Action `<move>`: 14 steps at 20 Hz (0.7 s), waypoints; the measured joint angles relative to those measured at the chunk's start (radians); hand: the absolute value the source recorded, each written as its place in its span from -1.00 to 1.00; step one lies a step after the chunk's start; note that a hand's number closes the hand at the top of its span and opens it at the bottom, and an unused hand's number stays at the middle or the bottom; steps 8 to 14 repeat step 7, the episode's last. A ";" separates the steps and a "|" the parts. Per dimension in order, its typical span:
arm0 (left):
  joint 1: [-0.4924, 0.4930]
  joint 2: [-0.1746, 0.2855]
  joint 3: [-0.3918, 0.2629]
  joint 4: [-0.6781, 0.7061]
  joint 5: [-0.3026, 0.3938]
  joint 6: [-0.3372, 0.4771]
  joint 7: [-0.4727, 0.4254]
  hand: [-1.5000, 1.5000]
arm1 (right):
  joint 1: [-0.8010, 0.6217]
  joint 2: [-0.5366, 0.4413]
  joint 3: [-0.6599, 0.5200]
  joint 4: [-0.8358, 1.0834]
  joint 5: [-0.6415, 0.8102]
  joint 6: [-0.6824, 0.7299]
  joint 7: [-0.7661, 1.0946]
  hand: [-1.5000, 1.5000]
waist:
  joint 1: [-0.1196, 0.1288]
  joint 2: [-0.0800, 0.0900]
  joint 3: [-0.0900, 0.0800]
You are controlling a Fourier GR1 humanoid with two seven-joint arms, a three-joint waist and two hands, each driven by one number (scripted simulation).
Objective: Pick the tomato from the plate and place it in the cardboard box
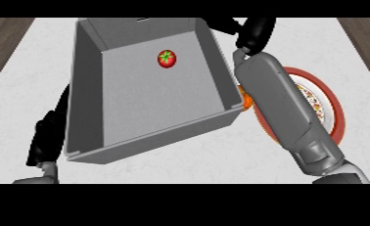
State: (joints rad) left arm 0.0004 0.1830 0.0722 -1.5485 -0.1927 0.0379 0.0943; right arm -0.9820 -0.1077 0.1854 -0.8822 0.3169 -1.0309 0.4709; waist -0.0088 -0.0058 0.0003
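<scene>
The red tomato (167, 58) with its green stalk lies on the floor of the grey box (86, 98), towards the far end. My right hand (254, 32) is at the box's far right corner, away from the tomato, with its dark fingers (225, 24) seeming to grip the rim. Its grey forearm (278, 102) runs up from the lower right and covers much of the red-rimmed plate (334, 103). Beside the box's left wall my left hand (47, 134) rests with straight fingers, partly hidden by the box.
The box stands askew on the pale marbled counter (217, 161). A small orange patch (246, 101) shows between the box's right wall and my right forearm. Dark wood strips (13, 32) border the counter at the far left and far right.
</scene>
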 measured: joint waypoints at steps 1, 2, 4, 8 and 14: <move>0.012 0.005 0.006 -0.009 0.005 -0.004 0.002 0.00 | 0.040 -0.017 -0.002 -0.049 -0.003 0.002 0.002 -1.00 | -0.006 -0.002 0.000; 0.017 0.007 0.006 -0.018 0.004 -0.005 0.011 0.00 | 0.079 -0.042 -0.006 -0.104 -0.011 0.011 0.004 -1.00 | -0.012 -0.004 0.000; 0.033 0.001 0.004 -0.017 -0.001 0.000 -0.005 0.00 | 0.168 -0.080 -0.005 -0.218 -0.016 0.026 0.018 -1.00 | -0.018 -0.005 0.000; 0.031 -0.010 0.000 -0.019 -0.008 0.011 -0.001 0.00 | 0.299 -0.158 -0.003 -0.394 -0.032 0.074 0.043 -1.00 | -0.023 -0.006 0.000; 0.031 -0.010 0.000 -0.019 -0.008 0.011 -0.001 0.00 | 0.299 -0.158 -0.003 -0.394 -0.032 0.074 0.043 -1.00 | -0.023 -0.006 0.000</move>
